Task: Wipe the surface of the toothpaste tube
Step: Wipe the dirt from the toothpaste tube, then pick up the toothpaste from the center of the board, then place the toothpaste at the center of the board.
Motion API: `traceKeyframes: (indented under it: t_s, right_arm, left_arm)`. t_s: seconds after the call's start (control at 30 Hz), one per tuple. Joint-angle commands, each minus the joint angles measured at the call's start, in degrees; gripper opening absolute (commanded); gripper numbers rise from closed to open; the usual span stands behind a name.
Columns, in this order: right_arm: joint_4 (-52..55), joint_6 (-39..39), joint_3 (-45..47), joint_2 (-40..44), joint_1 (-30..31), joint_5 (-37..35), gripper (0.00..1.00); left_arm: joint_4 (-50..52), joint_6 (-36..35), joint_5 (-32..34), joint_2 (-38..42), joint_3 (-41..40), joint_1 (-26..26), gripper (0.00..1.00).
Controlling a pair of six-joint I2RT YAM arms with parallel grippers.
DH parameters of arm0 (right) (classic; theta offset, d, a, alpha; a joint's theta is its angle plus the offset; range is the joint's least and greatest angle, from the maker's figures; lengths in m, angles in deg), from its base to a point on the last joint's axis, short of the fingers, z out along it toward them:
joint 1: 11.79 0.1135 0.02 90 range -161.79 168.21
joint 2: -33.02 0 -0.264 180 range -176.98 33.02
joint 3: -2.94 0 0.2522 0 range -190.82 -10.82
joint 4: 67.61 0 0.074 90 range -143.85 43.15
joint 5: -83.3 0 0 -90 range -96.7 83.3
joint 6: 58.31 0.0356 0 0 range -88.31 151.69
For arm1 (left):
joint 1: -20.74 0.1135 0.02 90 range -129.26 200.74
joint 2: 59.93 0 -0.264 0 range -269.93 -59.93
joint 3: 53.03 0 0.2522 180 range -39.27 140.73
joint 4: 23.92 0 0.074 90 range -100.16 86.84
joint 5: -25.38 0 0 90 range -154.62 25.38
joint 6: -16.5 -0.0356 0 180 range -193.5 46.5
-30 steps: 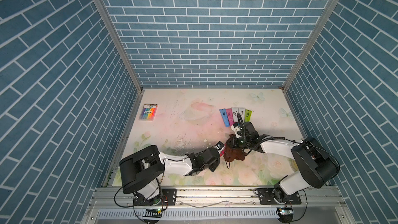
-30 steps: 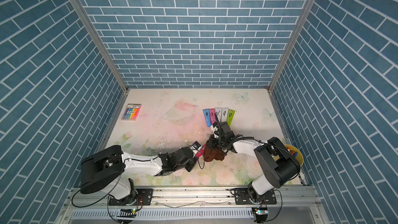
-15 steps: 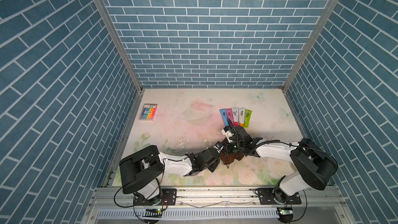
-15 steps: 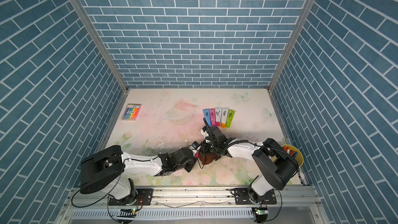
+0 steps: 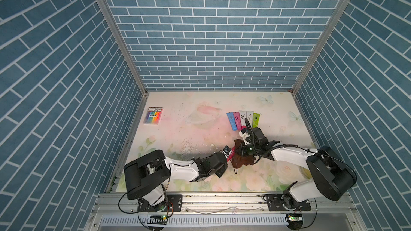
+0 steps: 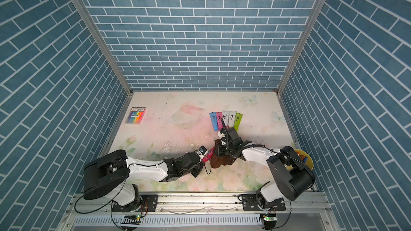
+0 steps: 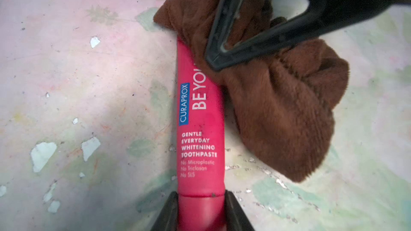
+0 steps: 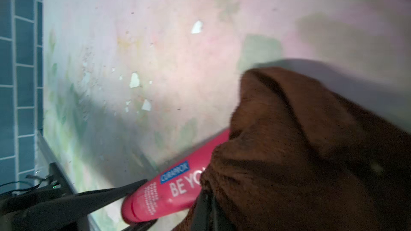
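Left wrist view shows a wiping stroke in hand. The left gripper (image 7: pixel 201 211) pinches the cap end of the red toothpaste tube (image 7: pixel 200 134). The right gripper (image 7: pixel 215 60), tips pressed together on a bunched brown cloth (image 7: pixel 287 112), lays that cloth over the tube's far part, hiding the tail. In a top view the tube sits over the near-middle of the table (image 6: pixel 178 134), between the arms and well apart from the row of coloured tubes (image 6: pixel 225 120) farther back. Its long axis runs diagonally, cap near-left, tail pointing far-right. Next, I judge, the cloth needs dragging along the printed face toward the cap, with the left grip firm against twisting.
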Motion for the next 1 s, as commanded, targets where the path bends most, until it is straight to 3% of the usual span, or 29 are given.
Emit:
traceKeyframes:
  t_s: [0.0,0.27,0.43,0.6,0.73,0.97]
  right_arm:
    - [12.56,-1.41,1.53,3.64,-0.51,-7.36,0.00]
    - [18.74,-6.22,3.45,11.99,-0.38,-1.84,0.00]
    - [17.03,-6.95,4.82,14.93,-0.34,0.86,0.00]
    - [16.27,-7.16,5.04,15.18,-0.08,1.17,0.00]
    - [16.02,-7.15,5.60,16.67,0.33,0.90,0.00]
    - [15.69,-7.15,5.88,17.14,1.00,0.49,0.00]
  left_arm:
    - [0.82,1.39,3.87,0.54,0.35,0.53,0.01]
    - [4.75,6.97,9.13,4.51,-1.14,6.85,0.01]
    - [8.42,6.84,6.72,7.85,0.02,17.56,0.00]
    - [13.86,2.38,5.61,7.56,6.19,28.28,0.00]
    - [18.48,-2.25,9.96,3.83,12.25,33.99,0.00]
    - [17.95,-8.93,8.30,-2.85,14.78,43.59,0.03]
